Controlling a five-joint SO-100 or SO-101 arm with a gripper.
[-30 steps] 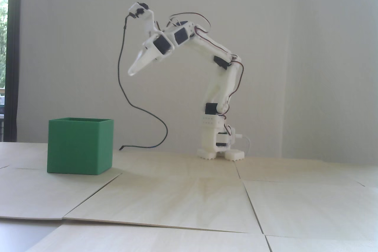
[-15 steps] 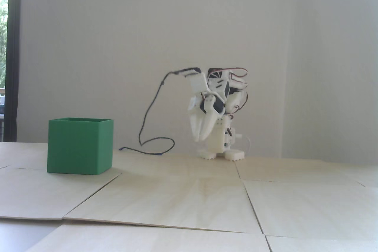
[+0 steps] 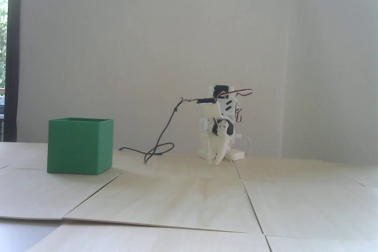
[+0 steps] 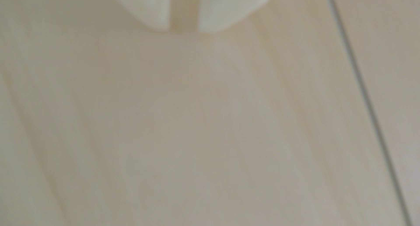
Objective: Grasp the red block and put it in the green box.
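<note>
Fixed view gives me the white arm [image 3: 220, 122] folded low at the back of the worktop [image 3: 189, 193], its end effector [image 3: 215, 161] pointing down with the tips at the wood. From the wrist view I see the two pale fingers [image 4: 145, 10] with a narrow gap between them (nothing held there), so I read the end effector as slightly parted. I see the green box [image 3: 80, 145] standing well apart on the left of the fixed view; I cannot find the red block in either view.
</note>
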